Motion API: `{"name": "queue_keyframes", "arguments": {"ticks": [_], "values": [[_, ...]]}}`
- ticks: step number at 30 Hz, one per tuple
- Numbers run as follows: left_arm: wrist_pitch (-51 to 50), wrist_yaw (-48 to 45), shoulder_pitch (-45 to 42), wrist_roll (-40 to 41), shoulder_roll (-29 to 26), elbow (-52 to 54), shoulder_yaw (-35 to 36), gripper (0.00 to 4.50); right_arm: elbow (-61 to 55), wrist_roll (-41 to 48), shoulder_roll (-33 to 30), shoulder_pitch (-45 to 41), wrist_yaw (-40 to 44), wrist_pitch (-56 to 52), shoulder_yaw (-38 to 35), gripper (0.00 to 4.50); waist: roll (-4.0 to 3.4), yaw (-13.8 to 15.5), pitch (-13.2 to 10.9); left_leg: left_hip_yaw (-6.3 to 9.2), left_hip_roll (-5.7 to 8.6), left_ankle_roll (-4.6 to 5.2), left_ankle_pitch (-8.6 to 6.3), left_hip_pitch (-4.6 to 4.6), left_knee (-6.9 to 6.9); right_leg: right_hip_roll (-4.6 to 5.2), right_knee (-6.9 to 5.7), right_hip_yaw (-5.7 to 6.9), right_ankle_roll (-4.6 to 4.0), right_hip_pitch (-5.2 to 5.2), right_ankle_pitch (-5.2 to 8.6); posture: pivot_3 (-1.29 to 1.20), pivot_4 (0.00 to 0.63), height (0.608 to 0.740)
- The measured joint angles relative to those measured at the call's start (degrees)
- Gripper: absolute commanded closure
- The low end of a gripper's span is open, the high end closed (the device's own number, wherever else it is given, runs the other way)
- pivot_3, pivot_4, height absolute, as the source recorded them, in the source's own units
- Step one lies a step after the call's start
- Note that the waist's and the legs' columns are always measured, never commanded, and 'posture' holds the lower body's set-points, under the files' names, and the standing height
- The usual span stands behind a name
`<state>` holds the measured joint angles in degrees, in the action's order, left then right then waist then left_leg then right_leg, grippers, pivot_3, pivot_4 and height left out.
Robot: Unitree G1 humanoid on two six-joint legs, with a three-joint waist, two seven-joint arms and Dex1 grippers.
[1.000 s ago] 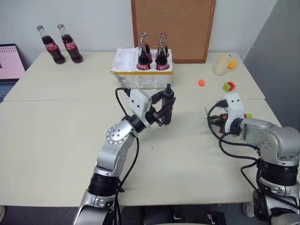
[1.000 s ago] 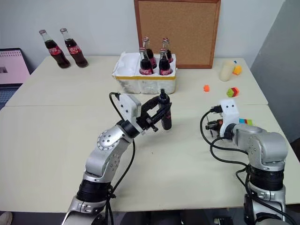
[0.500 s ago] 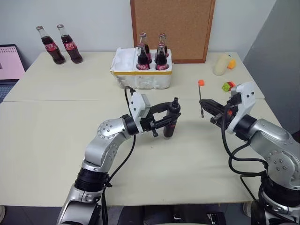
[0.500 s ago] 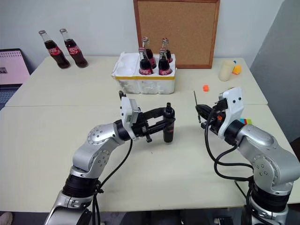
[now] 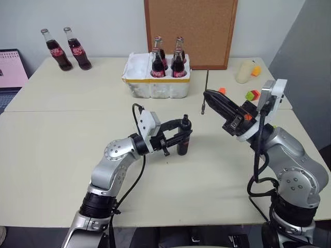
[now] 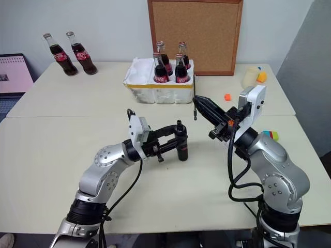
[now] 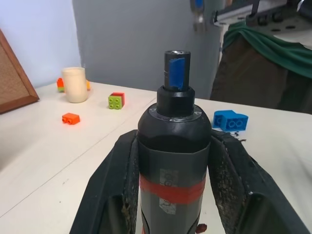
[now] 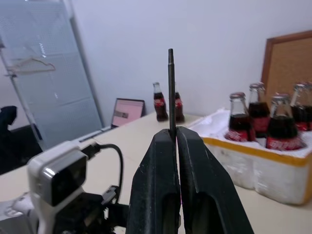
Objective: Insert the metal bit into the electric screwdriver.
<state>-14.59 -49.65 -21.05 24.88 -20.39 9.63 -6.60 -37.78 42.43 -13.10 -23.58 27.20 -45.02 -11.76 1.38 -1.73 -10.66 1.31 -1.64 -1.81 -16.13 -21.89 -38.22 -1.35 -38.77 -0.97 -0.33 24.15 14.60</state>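
the left claw point(image 5: 182, 135) clamps the electric screwdriver point(image 5: 183, 142) upright over the table point(image 5: 62, 155); the right claw point(image 5: 206, 94) pinches the metal bit point(image 5: 205, 92) mid-shaft. the bit looks stiff, light and slippery, so a grip near the middle suits it. since earlier, the right arm has swung up and nearer the screwdriver.

Left arm comes up from the lower left of the head view, elbow bent, left hand point(image 5: 181, 135) sitting mid-frame pointing right, both fingers clamped flat on what it's gripping. Right arm rises from the lower right, forearm angled up and left, right hand point(image 5: 206, 94) raised centre-right, fingers point(image 8: 161, 161) pinched tight together.
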Motion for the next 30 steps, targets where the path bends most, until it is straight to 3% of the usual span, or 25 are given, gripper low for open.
{"name": "queue_keyframes", "arguments": {"ticks": [10,30], "values": [[-1.9,-3.6,-1.3,1.9,-3.2,0.0,0.3,2.86,2.9,1.3,-1.0,0.4,4.5,8.3,4.4,4.50,0.00,-0.1,0.0,0.01,-0.03,0.00,0.00,0.06,0.18,-0.01,0.09,0.02,-0.06,0.01,0.04,0.00,0.150,0.740],[-2.2,-3.5,-1.3,1.4,-3.1,0.8,-0.1,2.86,9.5,-8.6,-0.5,-0.1,7.7,22.0,15.3,4.50,0.00,0.0,0.0,0.03,-0.04,-0.01,0.00,0.05,0.17,0.06,0.10,0.01,-0.07,0.01,0.03,0.00,0.150,0.740]]}}
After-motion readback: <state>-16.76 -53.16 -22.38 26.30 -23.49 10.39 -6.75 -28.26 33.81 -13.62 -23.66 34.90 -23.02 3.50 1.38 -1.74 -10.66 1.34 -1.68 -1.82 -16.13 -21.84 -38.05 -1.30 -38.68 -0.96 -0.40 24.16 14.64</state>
